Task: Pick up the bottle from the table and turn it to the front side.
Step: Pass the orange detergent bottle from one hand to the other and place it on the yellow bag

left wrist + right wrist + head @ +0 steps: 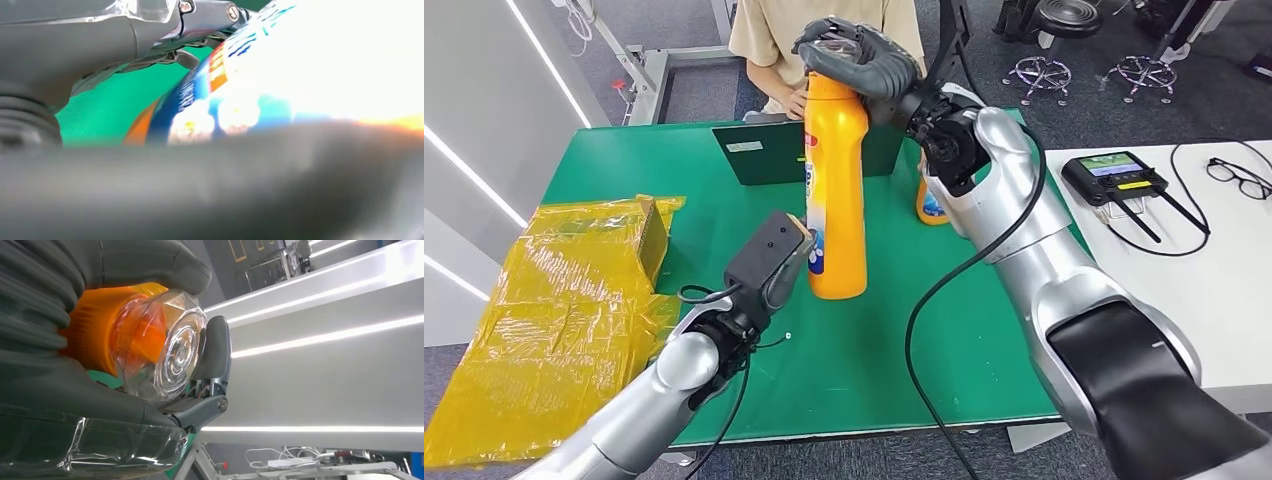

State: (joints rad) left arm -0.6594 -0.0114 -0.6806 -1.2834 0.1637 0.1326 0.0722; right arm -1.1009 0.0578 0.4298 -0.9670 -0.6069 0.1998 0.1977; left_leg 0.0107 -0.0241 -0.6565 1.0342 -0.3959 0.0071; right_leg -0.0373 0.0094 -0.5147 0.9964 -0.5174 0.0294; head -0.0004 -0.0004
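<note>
Tall orange plastic bottle [836, 190] hangs above mid-bench, right hand [861, 57] clamped around its clear cap [165, 347], left hand [771, 262] pressing its label, grip unclear; twist slowly, upright.

Glossy plastic, matt green, crinkled film.
Smooth orange plastic bottle [836, 190] with clear faceted cap [167, 352]; matt green counter [864, 350]; shiny yellow wrap [544, 320] at lower left; brushed silver metal arm [1024, 240].

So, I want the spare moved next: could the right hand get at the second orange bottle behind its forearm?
Probably not yet: the right hand grips the tall orange bottle, and its forearm partly covers the second bottle.
</note>
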